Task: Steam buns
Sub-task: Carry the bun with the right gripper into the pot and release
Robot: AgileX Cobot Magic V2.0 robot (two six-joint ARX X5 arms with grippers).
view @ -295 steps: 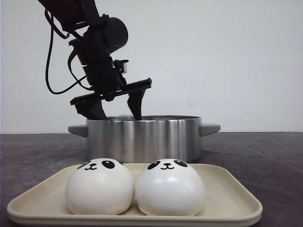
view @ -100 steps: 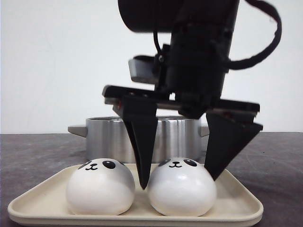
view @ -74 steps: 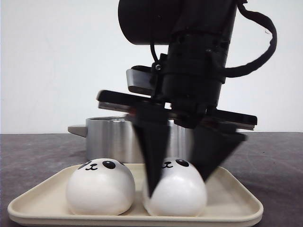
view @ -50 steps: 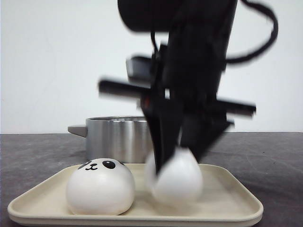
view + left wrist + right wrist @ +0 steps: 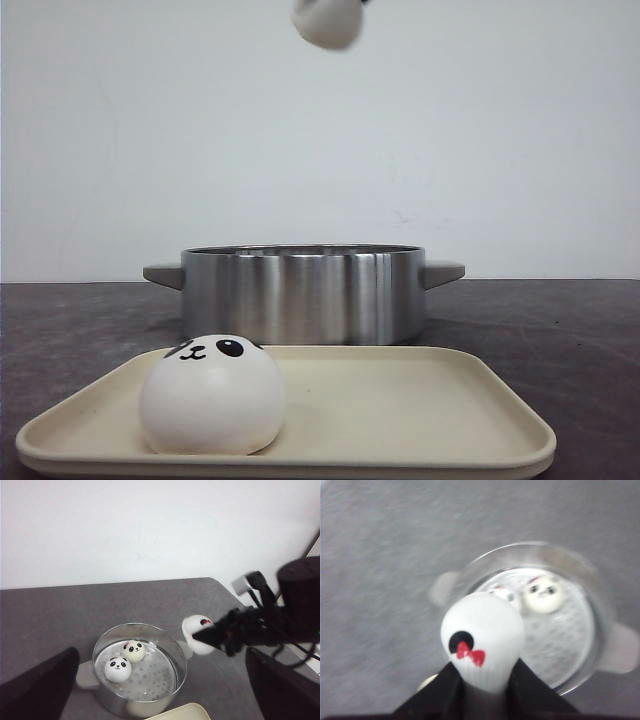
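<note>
My right gripper point(image 5: 482, 692) is shut on a white panda bun point(image 5: 482, 640) with a red bow and holds it high over the table. The held bun shows at the top of the front view point(image 5: 327, 22) and beside the pot in the left wrist view point(image 5: 197, 635). Two panda buns point(image 5: 118, 669) point(image 5: 133, 650) lie on the perforated steamer plate inside the steel pot point(image 5: 300, 295). One more bun point(image 5: 211, 394) sits on the left of the beige tray point(image 5: 420, 420). My left gripper point(image 5: 160, 715) is open and empty, high above the pot.
The pot point(image 5: 150, 700) has two side handles and stands behind the tray on a dark grey table point(image 5: 560, 340). A white wall is behind. The right arm point(image 5: 280, 615) reaches in from the right in the left wrist view.
My right gripper closed on the right bun on the tray and lifted it up to the top of the front view. The left arm left the front view.
</note>
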